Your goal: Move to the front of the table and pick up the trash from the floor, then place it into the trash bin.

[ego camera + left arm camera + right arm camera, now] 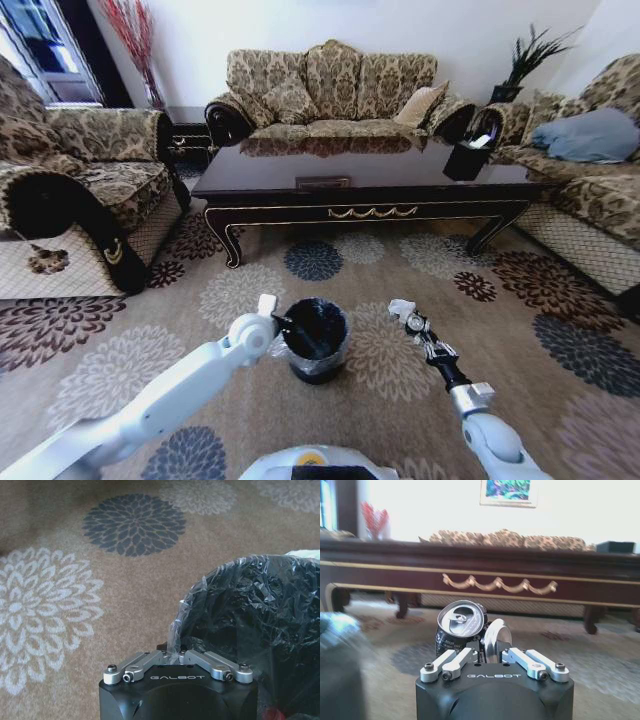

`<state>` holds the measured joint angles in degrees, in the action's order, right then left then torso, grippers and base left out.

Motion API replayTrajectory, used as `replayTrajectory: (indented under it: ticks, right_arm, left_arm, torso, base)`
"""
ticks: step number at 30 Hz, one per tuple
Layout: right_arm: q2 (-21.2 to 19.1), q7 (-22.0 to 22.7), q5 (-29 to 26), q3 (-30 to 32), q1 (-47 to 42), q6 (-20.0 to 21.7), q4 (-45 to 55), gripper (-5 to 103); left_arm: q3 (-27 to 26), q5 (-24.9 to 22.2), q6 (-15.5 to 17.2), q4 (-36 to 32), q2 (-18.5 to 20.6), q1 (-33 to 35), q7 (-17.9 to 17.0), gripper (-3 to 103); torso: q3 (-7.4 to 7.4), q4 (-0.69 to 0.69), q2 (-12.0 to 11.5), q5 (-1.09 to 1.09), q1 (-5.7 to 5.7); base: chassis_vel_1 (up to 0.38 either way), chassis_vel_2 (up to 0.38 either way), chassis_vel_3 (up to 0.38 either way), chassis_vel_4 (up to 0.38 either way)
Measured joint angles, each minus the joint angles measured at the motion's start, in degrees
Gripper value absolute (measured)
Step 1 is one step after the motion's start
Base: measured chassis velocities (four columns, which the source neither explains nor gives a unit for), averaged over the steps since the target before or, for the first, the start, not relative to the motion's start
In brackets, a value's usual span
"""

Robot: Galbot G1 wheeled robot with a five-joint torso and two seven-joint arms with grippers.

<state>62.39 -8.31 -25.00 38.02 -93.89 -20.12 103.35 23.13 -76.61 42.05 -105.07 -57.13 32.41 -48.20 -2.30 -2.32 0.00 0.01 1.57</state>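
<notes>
**A:** Describe the room for me first.

**B:** I'm looking down at a beige carpet (400,400) patterned with large flower medallions. The long dark table (370,180) with gold scrollwork stands ahead, a patterned sofa (330,90) behind it and armchairs on both sides. A black tissue box (467,158) sits on the table's right end.

**A:** Where is the trash bin?

**B:** The trash bin (316,340), black with a clear liner, stands on the carpet between my two arms. My left gripper (284,324) is at its rim; in the left wrist view the liner touches the gripper, and those jaws are closed.

**A:** And the trash?

**B:** My right gripper (482,640) is clamped on a crushed black and silver can (460,625), lifted off the floor, just right of the bin. Beyond the jaws lie open carpet and the table's front; nothing stands between can and bin.
</notes>
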Motion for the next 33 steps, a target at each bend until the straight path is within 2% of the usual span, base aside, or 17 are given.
replayTrajectory:
  ticks: [3,9,14,28,33]
  right_arm:
    - [2.5,0.0,1.9,-0.5,-4.2,0.3,6.6,16]
    - [4.4,0.0,4.3,-2.0,-7.8,0.9,13.7,16]
    - [4.5,0.0,4.9,-2.6,-8.3,1.1,16.0,16]
    - [4.6,-0.8,9.7,-5.5,-8.5,0.3,11.6,16]
    - [4.9,-0.8,10.3,-5.7,-8.3,0.2,10.9,16]
  left_arm:
    - [2.3,0.3,0.0,3.8,-3.1,-1.9,-0.1,2]
    - [6.1,0.1,0.0,7.6,-6.6,-4.6,-0.8,2]
    - [9.0,-0.7,0.1,8.0,-7.5,-6.9,-1.1,2]
    - [13.3,-0.4,0.1,6.7,-11.2,-8.6,-2.1,2]
    - [13.5,-0.4,0.1,6.3,-11.2,-8.0,-2.5,2]
  torso:
    - [0.0,0.0,0.0,-0.02,0.0]
    - [0.0,-0.02,0.0,-0.01,0.0]
    - [0.0,0.01,0.0,-0.01,0.0]
    - [0.0,-0.01,0.0,-0.01,0.0]
    - [0.0,0.0,0.0,-0.01,0.0]
  base:
    - [0.0,0.0,0.0,0.0]
    - [0.0,0.0,0.0,0.0]
    - [0.0,0.0,0.0,0.0]
    - [0.0,0.0,0.0,0.0]
    - [0.0,0.0,0.0,0.0]
